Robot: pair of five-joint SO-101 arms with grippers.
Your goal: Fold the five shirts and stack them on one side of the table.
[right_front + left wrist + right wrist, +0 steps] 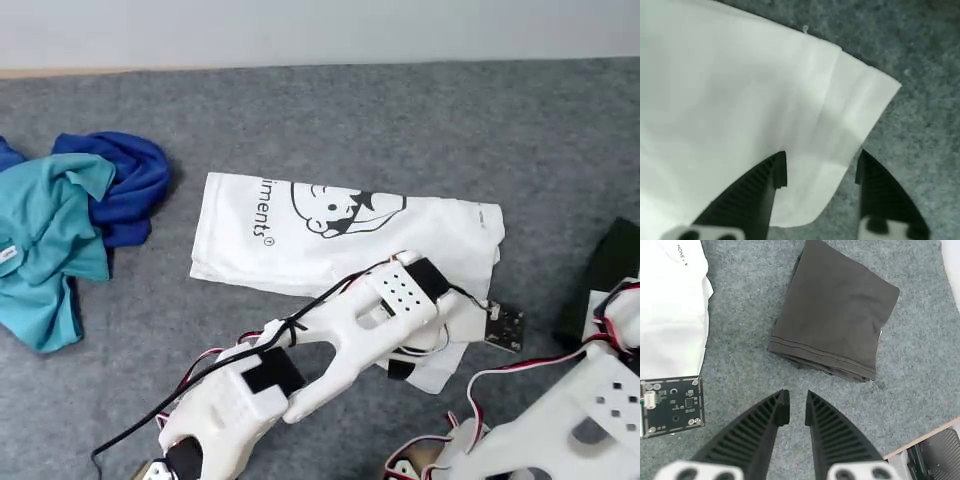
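Left wrist view: the left gripper (pixel 822 160) hangs with its fingers spread apart, one on the white shirt (pixel 740 100) and one past its edge, straddling a hemmed corner. The right gripper (pixel 797 400) is almost closed on nothing above the table (pixel 740 360), near a folded black shirt (pixel 835 315).

The white shirt looks part-folded. The next move probably calls for pinching that corner and carrying it toward the far end.

From above, it lies mid-table as a band, its long axis running side to side; which end is the collar I cannot tell. Crumpled teal (pixel 45 240) and blue (pixel 120 185) shirts wait beyond.
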